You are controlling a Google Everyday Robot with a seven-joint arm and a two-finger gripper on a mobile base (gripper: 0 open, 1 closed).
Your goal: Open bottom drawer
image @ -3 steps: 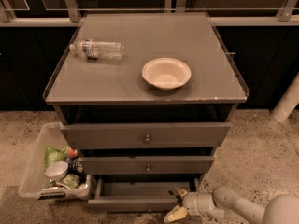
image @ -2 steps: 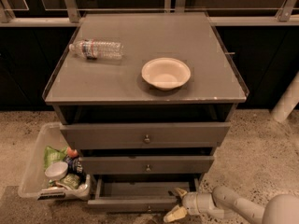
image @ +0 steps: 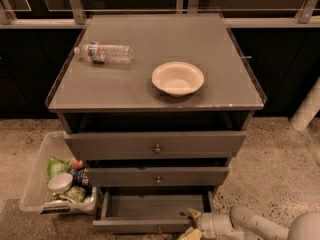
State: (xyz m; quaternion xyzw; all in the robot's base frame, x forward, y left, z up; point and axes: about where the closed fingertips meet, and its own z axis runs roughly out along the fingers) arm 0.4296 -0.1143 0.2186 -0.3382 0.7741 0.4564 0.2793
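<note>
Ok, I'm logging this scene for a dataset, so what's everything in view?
cabinet: one, grey, centre
water bottle: one, clear, lying on cabinet top, back left
bowl: one, cream, cabinet top, right of centre
top drawer: one, grey, uppermost
middle drawer: one, grey, below it
bottom drawer: one, grey, lowest, pulled out
bin: one, clear, on floor left of cabinet, holding packets
gripper: one, pale, at bottom drawer's right front corner
arm: one, white, bottom right

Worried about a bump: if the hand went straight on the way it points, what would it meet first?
Probably the bottom drawer: the hand, low by its right front corner, points left toward the pulled-out front panel, though depth is unclear.
</note>
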